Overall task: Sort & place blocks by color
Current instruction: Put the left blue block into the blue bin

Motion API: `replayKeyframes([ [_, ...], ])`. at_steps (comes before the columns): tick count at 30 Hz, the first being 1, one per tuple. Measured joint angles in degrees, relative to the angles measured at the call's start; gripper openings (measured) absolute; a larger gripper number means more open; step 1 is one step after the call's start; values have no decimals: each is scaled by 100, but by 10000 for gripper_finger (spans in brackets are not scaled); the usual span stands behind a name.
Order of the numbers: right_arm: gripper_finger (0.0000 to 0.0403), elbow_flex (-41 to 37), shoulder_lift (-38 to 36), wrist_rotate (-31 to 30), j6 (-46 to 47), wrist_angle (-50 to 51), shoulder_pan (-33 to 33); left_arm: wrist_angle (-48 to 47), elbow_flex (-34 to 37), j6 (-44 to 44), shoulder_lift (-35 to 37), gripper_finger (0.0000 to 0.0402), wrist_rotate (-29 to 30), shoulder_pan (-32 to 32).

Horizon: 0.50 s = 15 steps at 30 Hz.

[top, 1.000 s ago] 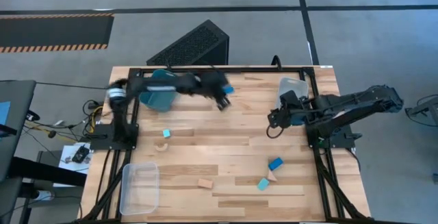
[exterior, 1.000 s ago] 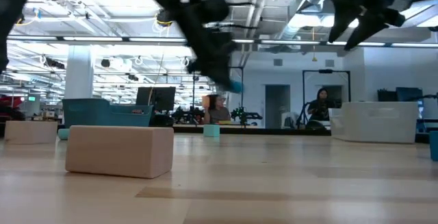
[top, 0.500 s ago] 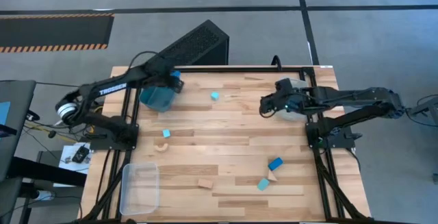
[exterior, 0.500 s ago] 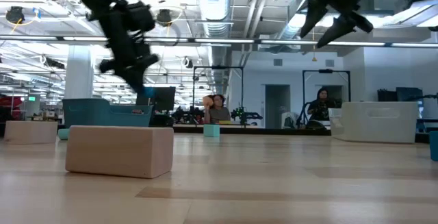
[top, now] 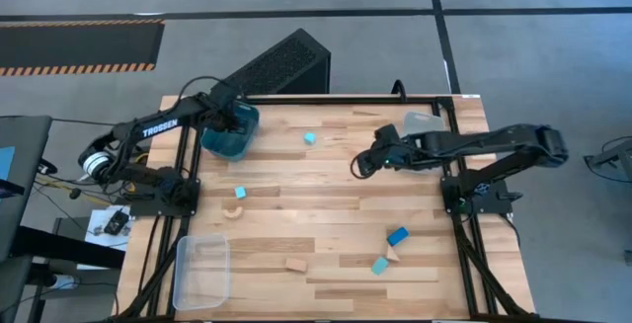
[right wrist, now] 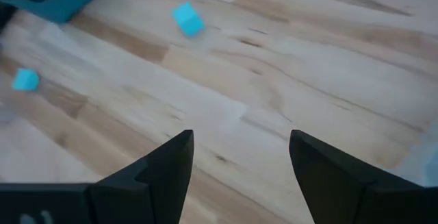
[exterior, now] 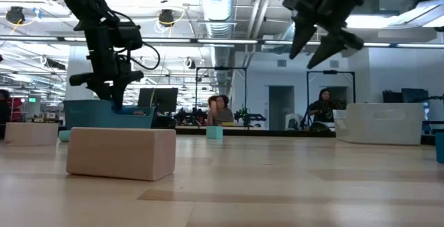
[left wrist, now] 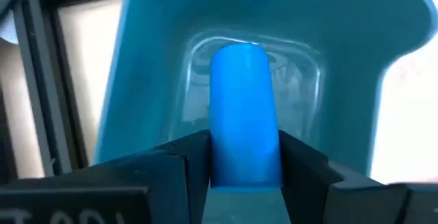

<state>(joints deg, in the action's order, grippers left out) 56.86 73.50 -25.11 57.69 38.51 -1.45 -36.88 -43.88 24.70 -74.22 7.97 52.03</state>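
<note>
Over the teal bin (top: 229,141), the left gripper (left wrist: 243,183) clamps a blue block (left wrist: 243,114) (release comes next), while the right gripper (right wrist: 239,162) hangs spread above bare table (top: 326,204).

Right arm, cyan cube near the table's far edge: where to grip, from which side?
Come straight down on the cyan cube with the right end effector, now open and raised nearby. It sits alone on bare table, so all sides look free. It looks slightly rotated to the table's edges, so I'd turn the wrist and close on two opposite flat faces.
</note>
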Motion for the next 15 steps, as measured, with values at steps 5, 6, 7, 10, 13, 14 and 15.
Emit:
replayKeyframes([
  [5, 264, 0, 86, 319, 44, -241, 133, 181, 0, -101, -190, 128, 26, 81],
  [6, 264, 4, 83, 294, 111, -248, 200, 290, -2, -145, -288, 128, 30, 118],
  [7, 264, 3, 76, 256, 162, -212, 272, 402, -2, -177, -408, 128, 26, 154],
  [10, 264, 2, 17, 124, 398, -143, 478, 594, -4, -168, -824, 128, 11, 304],
  [13, 264, 4, 28, 117, 700, 34, 700, 530, -64, -146, -1123, 129, 85, 411],
  [14, 264, 2, 28, 114, 801, 74, 781, 505, -114, -110, -1131, 129, 146, 384],
  [15, 264, 2, 33, 78, 913, 102, 869, 515, -139, -106, -1117, 129, 171, 364],
])
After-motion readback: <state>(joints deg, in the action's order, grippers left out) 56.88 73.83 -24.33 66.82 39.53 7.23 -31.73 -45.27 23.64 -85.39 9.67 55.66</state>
